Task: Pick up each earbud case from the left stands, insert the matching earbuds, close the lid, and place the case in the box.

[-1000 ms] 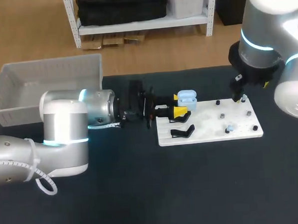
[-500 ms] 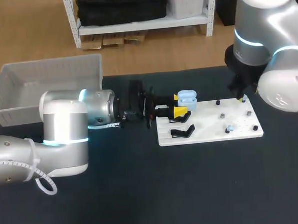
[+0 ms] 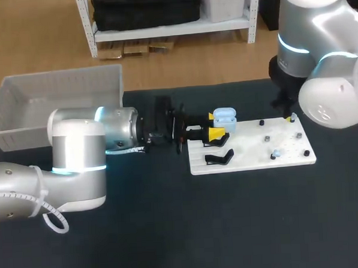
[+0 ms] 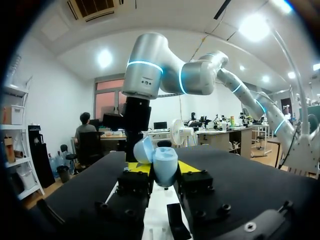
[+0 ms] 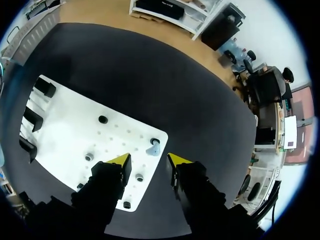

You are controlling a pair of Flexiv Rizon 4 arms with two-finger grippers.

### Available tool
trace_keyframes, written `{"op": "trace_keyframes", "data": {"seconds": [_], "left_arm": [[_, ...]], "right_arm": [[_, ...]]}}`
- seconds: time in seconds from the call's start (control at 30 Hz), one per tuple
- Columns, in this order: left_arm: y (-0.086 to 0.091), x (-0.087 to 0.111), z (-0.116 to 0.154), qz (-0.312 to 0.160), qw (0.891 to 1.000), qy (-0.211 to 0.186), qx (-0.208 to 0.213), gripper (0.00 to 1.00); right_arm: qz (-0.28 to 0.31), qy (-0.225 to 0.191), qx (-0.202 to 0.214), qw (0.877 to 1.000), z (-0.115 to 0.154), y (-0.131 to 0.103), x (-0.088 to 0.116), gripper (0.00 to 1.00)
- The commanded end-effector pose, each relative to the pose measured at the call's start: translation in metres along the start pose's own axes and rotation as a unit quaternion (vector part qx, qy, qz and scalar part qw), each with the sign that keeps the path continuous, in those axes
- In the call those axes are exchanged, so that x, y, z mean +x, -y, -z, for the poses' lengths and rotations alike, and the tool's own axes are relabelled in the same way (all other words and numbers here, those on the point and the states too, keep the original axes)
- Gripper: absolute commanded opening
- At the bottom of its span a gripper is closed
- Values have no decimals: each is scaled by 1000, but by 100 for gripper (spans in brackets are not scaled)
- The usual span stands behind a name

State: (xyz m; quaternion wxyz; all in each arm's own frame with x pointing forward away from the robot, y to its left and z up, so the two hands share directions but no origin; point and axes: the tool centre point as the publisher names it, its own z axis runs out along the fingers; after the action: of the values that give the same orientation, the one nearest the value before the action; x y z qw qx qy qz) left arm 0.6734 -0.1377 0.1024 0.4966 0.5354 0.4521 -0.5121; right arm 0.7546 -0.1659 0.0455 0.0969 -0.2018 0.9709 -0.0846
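Head view: over the last second, swings the right arm's bulky elbow (image 3: 332, 99) inward, leaving the right tool (image 5: 149, 160) near the 2 o'clock corner of the white pegged board (image 3: 246, 148). Spread and empty above the small pale-blue earbud (image 5: 152, 148), so no pickup yet. At 10 o'clock, unmoved: left tool (image 3: 214, 125) pinching the open light-blue earbud case (image 3: 224, 115).

The board (image 3: 246, 148) lies on the table (image 3: 172, 230), right of middle, the box (image 3: 51, 98) at the far left. At the board's left end the earbud case (image 3: 225, 115) sits clamped in the left end effector (image 3: 214, 125)
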Motion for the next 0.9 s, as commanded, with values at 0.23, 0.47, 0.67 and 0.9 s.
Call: {"op": "trace_keyframes", "data": {"seconds": [0.23,0.47,0.67,0.9], "left_arm": [[1,1,0,-2,1000,2,-2,0],[1,1,0,-2,1000,2,-2,0],[1,1,0,-2,1000,2,-2,0],[1,1,0,-2,1000,2,-2,0]], "right_arm": [[-6,-3,2,1000,-9,0,1,37],[-8,-6,0,1000,-12,-1,2,37],[-10,-5,0,1000,-15,-1,1,36],[-15,-6,1,1000,-17,0,-1,30]]}}
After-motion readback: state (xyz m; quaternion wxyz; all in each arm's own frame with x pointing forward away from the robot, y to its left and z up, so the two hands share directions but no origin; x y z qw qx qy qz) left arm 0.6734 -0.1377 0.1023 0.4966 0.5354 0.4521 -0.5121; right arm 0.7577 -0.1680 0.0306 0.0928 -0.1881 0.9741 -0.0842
